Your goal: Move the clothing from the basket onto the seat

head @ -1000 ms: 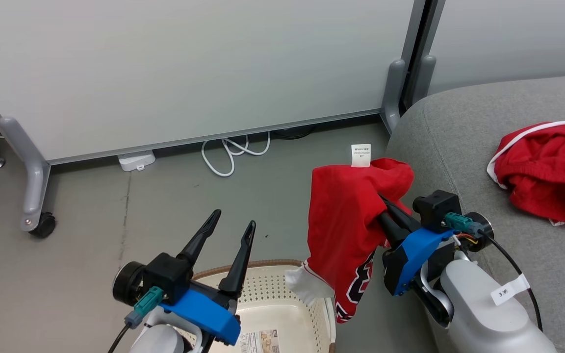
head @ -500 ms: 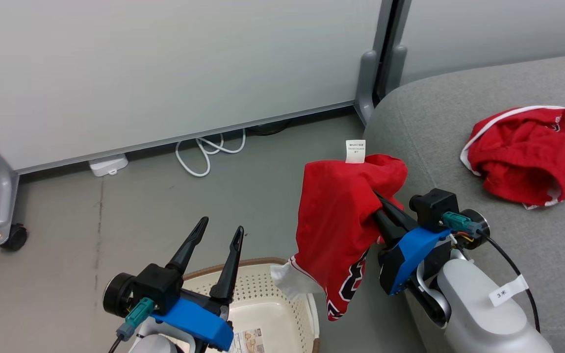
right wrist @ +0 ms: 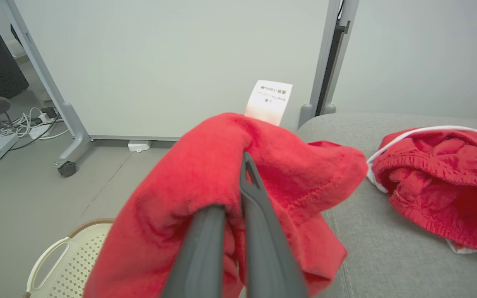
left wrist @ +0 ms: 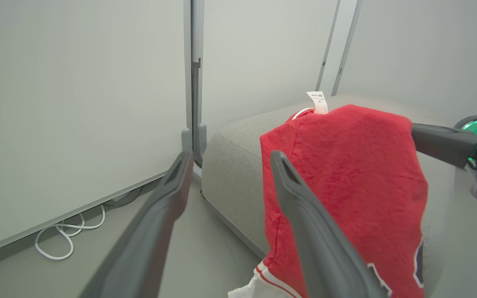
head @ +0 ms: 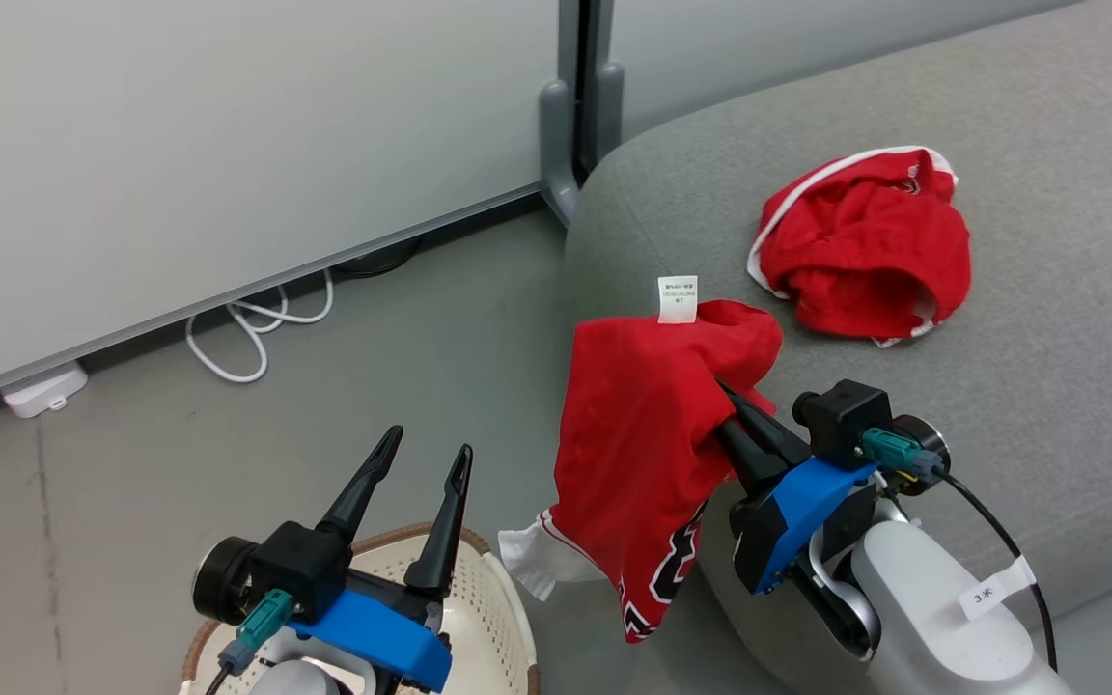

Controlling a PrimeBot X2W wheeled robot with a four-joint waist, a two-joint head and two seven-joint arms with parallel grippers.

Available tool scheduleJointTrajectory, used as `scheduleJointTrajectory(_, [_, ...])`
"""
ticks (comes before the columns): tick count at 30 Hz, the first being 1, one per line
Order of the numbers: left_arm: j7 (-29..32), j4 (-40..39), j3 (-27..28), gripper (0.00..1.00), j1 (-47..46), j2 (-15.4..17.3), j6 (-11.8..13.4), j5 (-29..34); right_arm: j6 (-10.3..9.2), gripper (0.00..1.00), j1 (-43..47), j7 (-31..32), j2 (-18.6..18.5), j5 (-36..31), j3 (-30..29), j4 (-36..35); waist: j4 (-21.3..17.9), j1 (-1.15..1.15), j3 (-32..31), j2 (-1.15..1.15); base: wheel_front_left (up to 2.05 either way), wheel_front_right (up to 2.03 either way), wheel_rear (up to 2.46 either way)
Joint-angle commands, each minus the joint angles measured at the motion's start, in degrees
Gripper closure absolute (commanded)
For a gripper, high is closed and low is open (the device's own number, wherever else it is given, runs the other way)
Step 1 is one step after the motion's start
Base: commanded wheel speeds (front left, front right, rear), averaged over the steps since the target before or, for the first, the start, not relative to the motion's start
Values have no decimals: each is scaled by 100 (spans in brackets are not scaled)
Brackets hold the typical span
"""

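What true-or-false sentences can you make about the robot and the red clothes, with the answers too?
1. The right gripper is shut on the jersey. True.
2. The shorts lie in the basket. False: they lie on the seat.
3. The left gripper is open and holds nothing. True.
4. The jersey lies spread flat on the seat. False: it hangs from the right gripper beside the seat's edge.

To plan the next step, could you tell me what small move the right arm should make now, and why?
Probably carry the jersey a little rightward, over the couch, before opening. The right pincer is shut on it, yet the cloth hangs at the couch's edge, not over its top where the shorts lie.
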Motion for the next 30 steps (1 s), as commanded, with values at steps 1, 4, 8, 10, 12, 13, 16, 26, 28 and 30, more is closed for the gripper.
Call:
scheduleJointTrajectory(1, [-27,-32,16,0,1,27,-43,-20,3,100,75,23,1,-44,-20,-64,-252,0,59,0,0,0,0])
scheduleJointTrajectory(4, [-27,-55,-6,0,-23,50,-43,-9,3,100,165,38,-17,-42,-70,-174,-453,0,87,0,0,0,0])
scheduleJointTrajectory(8, [-27,-87,-36,0,-27,100,-44,8,3,100,287,82,-30,-80,-134,-320,-691,0,130,0,0,0,0])
scheduleJointTrajectory(10, [-27,-101,-28,0,-26,126,-44,8,3,100,328,106,-26,-98,-151,-402,-801,0,158,0,0,0,0])
scheduleJointTrajectory(12, [-27,-107,-29,0,-41,152,-44,13,3,100,357,126,-14,-122,-171,-460,-897,0,190,0,0,0,0])
scheduleJointTrajectory(13, [-27,-110,-34,0,-52,166,-44,14,3,100,377,130,1,-134,-187,-496,-942,0,206,0,0,0,0])
scheduleJointTrajectory(16, [-27,-102,-29,0,-73,186,-43,22,3,100,422,145,30,-141,-204,-573,-1040,0,239,0,0,0,0])
scheduleJointTrajectory(26, [-27,-137,-84,0,-121,266,-43,-7,3,100,435,191,50,-213,-349,-711,-1106,0,328,0,0,0,0])
scheduleJointTrajectory(28, [-27,-154,-87,0,-141,298,-43,3,3,100,321,203,79,-225,-394,-732,-1100,0,386,0,0,0,0])
scheduleJointTrajectory(30, [-27,-192,-79,0,-164,344,-44,29,3,100,152,179,96,-240,-483,-770,-1101,0,483,0,0,0,0])
